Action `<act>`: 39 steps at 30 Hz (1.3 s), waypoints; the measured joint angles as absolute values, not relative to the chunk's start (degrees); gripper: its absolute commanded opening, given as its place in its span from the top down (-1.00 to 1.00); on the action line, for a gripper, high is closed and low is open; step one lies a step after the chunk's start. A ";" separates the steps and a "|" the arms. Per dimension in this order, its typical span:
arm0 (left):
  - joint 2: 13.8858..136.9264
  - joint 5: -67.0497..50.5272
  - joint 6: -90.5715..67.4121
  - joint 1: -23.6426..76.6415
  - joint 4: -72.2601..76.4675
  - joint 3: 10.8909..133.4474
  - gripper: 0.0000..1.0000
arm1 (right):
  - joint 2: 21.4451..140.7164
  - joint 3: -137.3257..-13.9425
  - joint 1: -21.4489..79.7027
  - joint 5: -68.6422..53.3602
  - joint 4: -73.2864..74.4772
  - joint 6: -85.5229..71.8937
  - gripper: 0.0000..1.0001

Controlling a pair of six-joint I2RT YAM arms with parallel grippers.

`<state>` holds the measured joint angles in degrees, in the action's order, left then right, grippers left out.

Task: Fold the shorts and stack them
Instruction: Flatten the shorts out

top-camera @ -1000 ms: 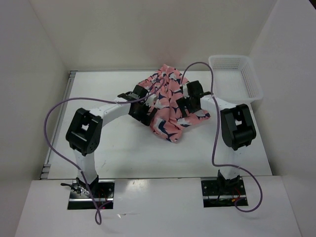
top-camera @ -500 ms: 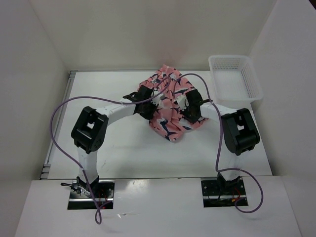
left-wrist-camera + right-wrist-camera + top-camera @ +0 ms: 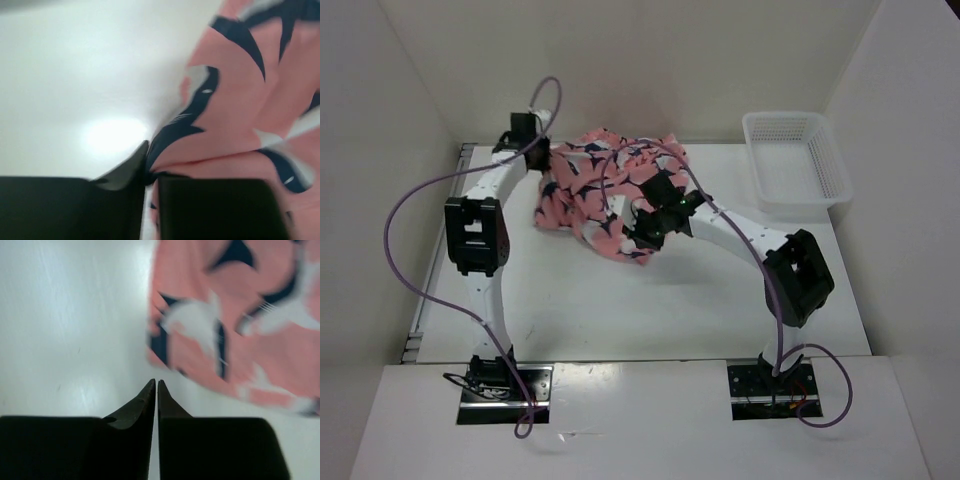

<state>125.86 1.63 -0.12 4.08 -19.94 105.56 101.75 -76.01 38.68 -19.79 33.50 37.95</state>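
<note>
The coral-pink shorts [image 3: 585, 190] with navy-and-white sharks lie stretched across the back middle of the table. My left gripper [image 3: 542, 160] is at their far left corner, shut on the fabric. In the left wrist view a fold of the shorts [image 3: 235, 115] runs into the shut left gripper [image 3: 150, 175]. My right gripper [image 3: 640, 230] hangs over the shorts' near right part. In the right wrist view the right gripper [image 3: 156, 384] is shut with nothing between its fingers, and the shorts [image 3: 235, 335] lie just beyond the tips.
A white mesh basket [image 3: 840, 180] stands at the back right corner of the table. Purple cables [image 3: 410, 200] arc over both arms. White walls close in the table on the left, back and right.
Both grippers went from open to shut. The left arm swung to the back left, dragging the shorts leftward and spreading them. The right gripper moved left and shut on nothing.
</note>
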 measured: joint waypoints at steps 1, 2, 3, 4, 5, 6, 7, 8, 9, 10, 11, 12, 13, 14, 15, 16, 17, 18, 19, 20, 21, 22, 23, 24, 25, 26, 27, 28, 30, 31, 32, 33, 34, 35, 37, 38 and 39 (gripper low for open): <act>126.80 1.80 -0.34 1.78 -19.90 109.73 -0.33 | 102.04 -79.53 38.59 -20.53 33.36 36.67 0.49; 127.35 2.02 -0.08 0.14 -20.08 113.32 -0.52 | 102.43 -82.76 38.39 -20.93 32.56 34.98 0.41; 127.59 2.17 -0.27 -0.71 -20.27 116.20 -0.64 | 102.94 -85.76 38.11 -21.21 31.18 32.91 0.11; 127.68 2.42 -0.38 -1.06 -20.21 118.85 -0.71 | 103.70 -88.84 37.91 -20.86 29.71 30.24 -0.08; 127.57 2.44 -0.32 -0.91 -20.12 120.99 -0.86 | 104.49 -91.35 37.56 -20.16 27.68 27.42 -0.19; 127.11 2.17 -0.19 -0.25 -19.86 122.26 -0.93 | 105.16 -93.21 37.08 -19.14 25.96 24.71 -0.28; 126.17 1.72 -0.23 0.84 -19.75 122.45 -1.00 | 105.97 -94.91 36.40 -17.87 24.21 22.17 -0.39; 125.29 1.21 -0.08 2.17 -20.29 122.23 -1.00 | 106.91 -96.51 35.33 -16.03 22.26 19.38 -0.39; 123.87 0.86 -0.19 4.05 -20.36 120.86 -1.00 | 107.81 -97.62 34.09 -14.55 20.86 17.21 -0.43; 122.17 0.64 -0.23 5.98 -20.40 118.65 -1.00 | 109.08 -98.78 32.58 -12.80 19.59 14.90 -0.43; 120.40 0.64 -0.23 8.27 -21.12 115.96 -1.00 | 110.59 -100.05 30.74 -10.83 18.35 12.53 -0.43; 118.63 0.78 -0.23 10.85 -22.00 113.19 -1.00 | 112.42 -101.41 28.77 -9.06 17.39 10.44 -0.43; 117.08 1.02 -0.21 13.15 -22.37 110.24 -1.00 | 114.26 -102.59 26.98 -7.62 16.64 8.62 -0.43; 115.52 1.10 -0.21 15.46 -22.46 106.80 -1.00 | 116.33 -103.70 25.39 -6.33 15.92 6.94 -0.43; 114.10 1.37 -0.16 17.39 -22.85 103.39 -0.96 | 118.69 -104.84 23.57 -4.78 15.42 5.30 -0.43; 112.88 1.67 -0.14 18.92 -23.38 99.68 -0.91 | 120.62 -105.75 22.26 -3.64 15.29 4.10 -0.46; 111.72 2.42 -0.16 19.66 -23.18 95.64 -0.87 | 122.89 -106.89 21.17 -2.83 15.38 2.87 -0.46; 110.69 3.53 -0.12 19.84 -23.62 91.50 -0.84 | 125.12 -108.20 20.49 -2.02 15.35 1.89 -0.46; 110.19 4.97 -0.16 19.62 -24.16 88.16 -0.82 | 127.50 -109.78 20.16 -1.41 15.44 0.80 -0.46; 109.80 6.55 -0.14 19.03 -24.40 84.62 -0.82 | 130.06 -111.90 20.14 -0.73 15.88 -0.32 -0.46; 109.40 7.84 -0.14 18.28 -24.53 81.45 -0.82 | 132.88 -115.09 20.29 -0.12 16.34 -1.30 -0.46; 108.97 9.19 -0.16 17.37 -25.50 77.93 -0.82 | 136.16 -118.85 20.58 0.58 16.25 -2.35 -0.46; 108.79 9.93 -0.14 16.78 -26.41 75.94 -0.82 | 138.82 -122.19 20.78 1.23 16.78 -3.14 -0.46; 108.62 10.90 -0.19 15.94 -27.33 73.93 -0.82 | 142.21 -127.31 21.04 2.24 17.43 -4.05 -0.46; 108.55 11.40 -0.43 15.62 -27.92 72.86 -0.82 | 145.38 -132.07 21.23 3.14 17.61 -4.82 -0.46; 107.98 11.75 -0.36 15.55 -27.97 72.49 -0.82 | 148.29 -136.66 21.37 3.99 18.06 -5.52 -0.43; 107.39 12.14 -0.27 15.86 -27.97 72.29 -0.82 | 150.52 -140.00 21.39 4.45 18.20 -6.09 -0.43; 106.89 12.25 -0.21 16.43 -28.01 72.14 -0.82 | 152.05 -142.28 21.39 5.02 18.24 -6.66 -0.43; 106.43 12.75 -0.23 17.61 -27.77 71.81 -0.73 | 153.40 -144.03 21.47 6.15 18.68 -8.01 -0.40; 106.32 13.15 -0.23 18.02 -27.31 71.22 -0.68 | 153.82 -144.38 21.50 6.83 18.94 -8.62 -0.40; 106.19 13.58 -0.19 18.57 -26.59 70.06 -0.64 | 154.23 -144.90 21.50 7.31 19.07 -9.23 -0.37; 106.17 13.69 -0.51 18.85 -26.30 68.90 -0.61 | 154.78 -145.34 21.50 7.62 19.16 -9.78 -0.33; 105.51 14.31 -0.32 18.98 -25.76 68.27 -0.61 | 155.22 -145.91 21.47 7.90 19.27 -10.35 -0.30; 105.16 14.44 -0.27 18.94 -25.78 67.75 -0.61 | 155.63 -146.06 21.47 8.10 19.31 -10.90 -0.27; 104.73 15.27 -0.36 18.90 -25.69 66.94 -0.61 | 156.44 -146.39 21.47 8.75 19.62 -11.92 -0.22; 104.51 15.70 -0.30 18.90 -25.56 66.72 -0.61 | 156.83 -146.39 21.47 9.17 19.86 -12.29 -0.22; 104.40 16.25 -0.30 18.92 -25.47 66.46 -0.61 | 157.10 -146.39 21.47 9.34 20.16 -12.60 -0.22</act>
